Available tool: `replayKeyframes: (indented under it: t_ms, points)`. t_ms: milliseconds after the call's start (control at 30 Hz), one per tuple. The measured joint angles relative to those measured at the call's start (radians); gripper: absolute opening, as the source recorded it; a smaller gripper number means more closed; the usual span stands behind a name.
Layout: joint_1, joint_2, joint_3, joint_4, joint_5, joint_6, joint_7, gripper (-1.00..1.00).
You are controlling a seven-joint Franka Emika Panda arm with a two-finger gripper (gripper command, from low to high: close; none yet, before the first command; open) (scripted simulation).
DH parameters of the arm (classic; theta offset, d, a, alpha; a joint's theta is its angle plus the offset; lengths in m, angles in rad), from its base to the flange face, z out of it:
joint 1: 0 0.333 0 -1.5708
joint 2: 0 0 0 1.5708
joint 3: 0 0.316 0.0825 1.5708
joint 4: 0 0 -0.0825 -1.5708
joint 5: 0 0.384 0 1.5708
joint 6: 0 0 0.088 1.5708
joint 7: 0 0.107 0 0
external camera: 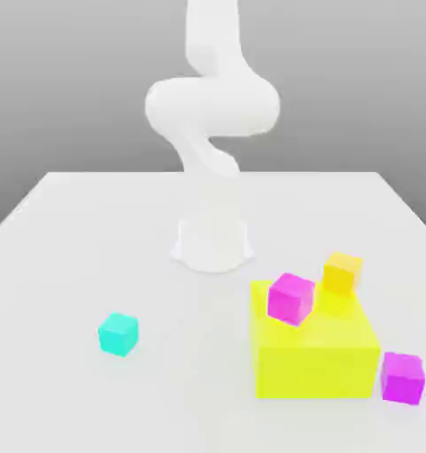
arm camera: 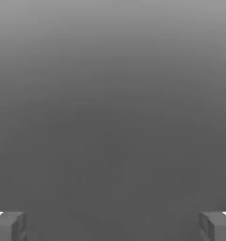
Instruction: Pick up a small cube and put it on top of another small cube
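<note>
Nearest to us in the exterior view, we count two small magenta cubes: one (external camera: 402,378) sits on the white worktop (external camera: 65,265) at the exterior view's right, just beside the lower corner of the large bright yellow block (external camera: 315,349), and the other (external camera: 291,298) rests tilted on that block's top, near its far edge toward the exterior view's left. We see one yellow block only, and it stands squarely on the worktop. Well apart from it, toward the exterior view's left, lies the single small cyan cube (external camera: 119,334), alone on bare worktop and touching nothing else. A little farther back we find the one small orange-yellow cube (external camera: 342,272), at the far edge of the yellow block; we cannot tell whether it rests on the block or on the worktop just behind it. That makes four small cubes and one large block in all. Farther still, the white arm (external camera: 211,159) rises from its base near the middle of the worktop and bends upward, out past the top of the exterior view. In the hand view, the gripper (arm camera: 113,226) looks out at plain grey, and we see two grey fingertips (arm camera: 9,226) at opposite edges, so the jaws stand wide apart and released, holding nothing.
</note>
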Motion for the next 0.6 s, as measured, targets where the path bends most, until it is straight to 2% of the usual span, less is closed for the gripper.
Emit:
replayKeyframes:
  t_ms: [400, 600]
  points:
    - [-0.144, 0.388, -0.14, -0.357, -0.058, 0.317, -0.03, 0.0]
    - [-0.22, 0.654, -0.23, -0.552, -0.061, 0.522, -0.072, 0.0]
